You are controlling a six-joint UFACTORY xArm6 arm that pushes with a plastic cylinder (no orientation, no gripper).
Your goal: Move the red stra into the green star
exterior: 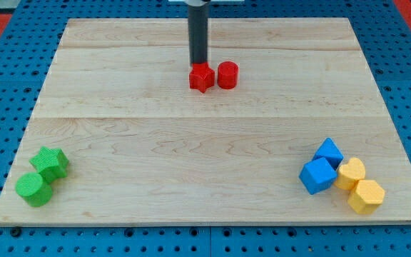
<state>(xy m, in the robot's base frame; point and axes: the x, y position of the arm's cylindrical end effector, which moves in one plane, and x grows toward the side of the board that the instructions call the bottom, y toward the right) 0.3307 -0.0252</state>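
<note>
The red star block (201,78) lies near the top middle of the wooden board, with a red cylinder block (227,75) just to its right. My tip (199,63) stands right at the top edge of the red star, touching it. The green star block (51,163) lies at the bottom left corner, with a green cylinder block (33,189) touching it just below and to the left.
At the bottom right lie two blue blocks (328,153) (317,175) and two yellow blocks (351,173) (367,196), bunched together. The wooden board (205,143) rests on a blue pegboard surface.
</note>
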